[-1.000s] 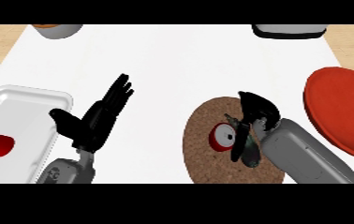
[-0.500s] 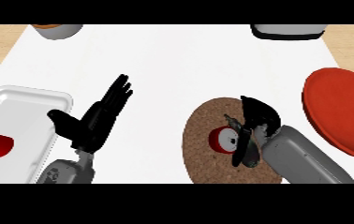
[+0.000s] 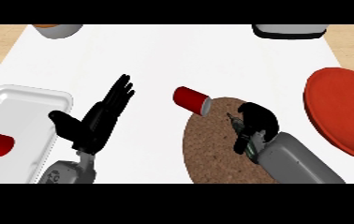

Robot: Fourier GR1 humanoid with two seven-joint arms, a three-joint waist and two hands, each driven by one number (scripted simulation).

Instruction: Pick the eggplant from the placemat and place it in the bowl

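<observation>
We should open wide above the round, grainy mat (image 3: 214, 157) and then close around the thing, with the smooth red bowl (image 3: 332, 110) to its right. Our left hand (image 3: 93, 122) rests with straight fingers. Our right hand (image 3: 259, 122) is curled and seems empty. We see an eggplant by its fingers, and a glossy red cylinder (image 3: 192, 100) lying at the mat's edge.

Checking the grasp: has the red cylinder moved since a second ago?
Yes. The red cylinder went from beside the right hand to the upper-left edge of the placemat.

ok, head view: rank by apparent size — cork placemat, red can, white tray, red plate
1. cork placemat, partly hidden by the right arm
2–3. white tray and red plate, both cut off by the frame edges, so unranked
4. red can
</observation>
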